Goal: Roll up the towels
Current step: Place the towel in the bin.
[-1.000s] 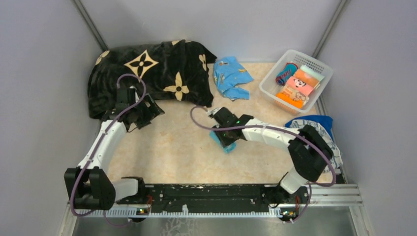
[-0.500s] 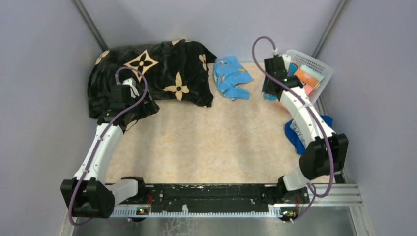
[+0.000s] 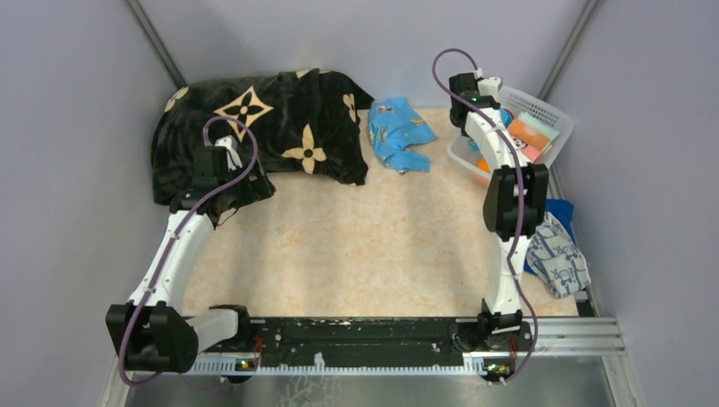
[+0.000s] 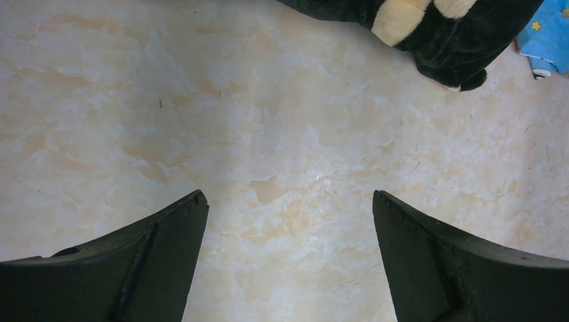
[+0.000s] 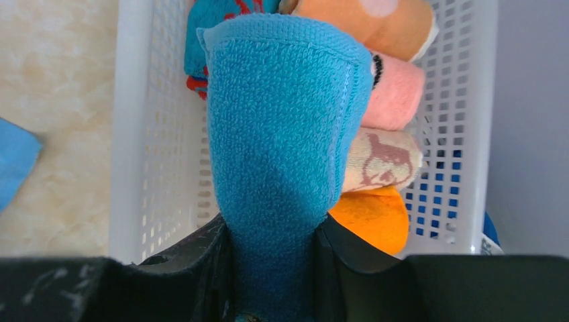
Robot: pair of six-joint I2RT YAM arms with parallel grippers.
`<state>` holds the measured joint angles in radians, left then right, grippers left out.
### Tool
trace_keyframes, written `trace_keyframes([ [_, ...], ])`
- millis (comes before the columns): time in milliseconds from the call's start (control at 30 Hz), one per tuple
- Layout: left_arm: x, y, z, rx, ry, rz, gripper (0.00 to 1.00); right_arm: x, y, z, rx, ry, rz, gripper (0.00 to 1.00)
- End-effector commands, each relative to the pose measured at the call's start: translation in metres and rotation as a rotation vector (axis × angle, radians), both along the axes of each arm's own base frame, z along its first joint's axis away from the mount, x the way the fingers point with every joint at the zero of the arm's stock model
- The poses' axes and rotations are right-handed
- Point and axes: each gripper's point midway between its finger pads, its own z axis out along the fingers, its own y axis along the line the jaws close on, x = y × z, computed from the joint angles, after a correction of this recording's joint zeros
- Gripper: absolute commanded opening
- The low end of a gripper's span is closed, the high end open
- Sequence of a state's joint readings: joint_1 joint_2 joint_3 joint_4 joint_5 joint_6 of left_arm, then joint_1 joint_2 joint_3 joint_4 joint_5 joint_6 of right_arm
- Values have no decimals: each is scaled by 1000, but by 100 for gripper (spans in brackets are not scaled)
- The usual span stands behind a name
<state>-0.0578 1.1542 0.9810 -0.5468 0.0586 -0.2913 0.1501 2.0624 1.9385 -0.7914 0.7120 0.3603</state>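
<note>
Seemingly the job is more than half done. In the right wrist view the right gripper (image 5: 272, 241) has its fingers pinched on the lower end of the turquoise towel (image 5: 282, 100), a compact bundle that hangs over the white basket (image 5: 134, 134) at the upper right of the overhead frame. Other rolls (image 5: 396, 94) in orange, pink and beige already lie side by side in the basket. This towel is not yet set down among them, so placing it looks like the step in hand. At the right edge of the overhead view, the white towel with dark-blue print (image 3: 560, 263) lies crumpled and unrolled. The royal-blue towel (image 3: 560, 210) shows just above it, also loose. Both are left to do. The left gripper (image 4: 287, 196) hovers with fingers spread wide and empty over bare table (image 4: 268, 100), just beside the black blanket (image 3: 254, 127) at the upper left.
</note>
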Motion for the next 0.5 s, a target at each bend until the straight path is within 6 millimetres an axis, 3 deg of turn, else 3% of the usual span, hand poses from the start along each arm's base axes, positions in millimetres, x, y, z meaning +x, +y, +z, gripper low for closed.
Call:
trace_keyframes([
  [0, 0, 6, -6, 25, 16, 7, 98, 12, -4, -7, -26, 19, -39, 0],
  [467, -1, 7, -8, 31, 21, 14, 98, 23, 25, -90, 175, 142, 45, 0],
])
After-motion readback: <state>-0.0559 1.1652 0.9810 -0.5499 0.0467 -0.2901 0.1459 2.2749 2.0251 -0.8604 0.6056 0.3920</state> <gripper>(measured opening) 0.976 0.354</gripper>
